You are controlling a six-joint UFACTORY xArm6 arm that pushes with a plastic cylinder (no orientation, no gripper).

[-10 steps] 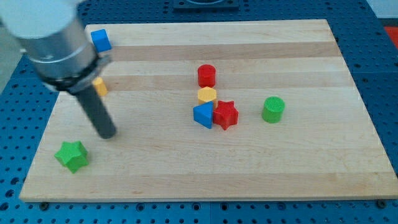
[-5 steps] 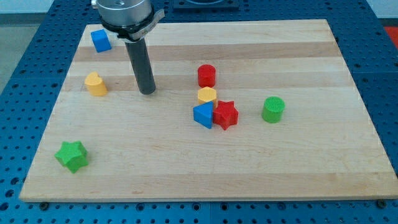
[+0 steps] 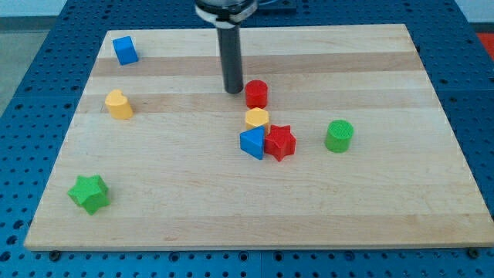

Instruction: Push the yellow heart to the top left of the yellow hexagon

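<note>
My tip (image 3: pixel 233 89) rests on the bench (image 3: pixel 370 201) just to the view's left of the red cylinder (image 3: pixel 256 93), near it, contact not determinable. The arm carries a plain rod only; no jaws are present, so their state does not apply. The yellow heart (image 3: pixel 118 103) sits well apart at the view's left, upright. The yellow hexagon (image 3: pixel 257 118) lies below the red cylinder, touching the blue triangular block (image 3: pixel 252 143) and the red star (image 3: pixel 280 142). The green cylinder (image 3: pixel 339 135) stands at the view's right; blue cube (image 3: pixel 125 50) top left; green star (image 3: pixel 89 192) bottom left.
</note>
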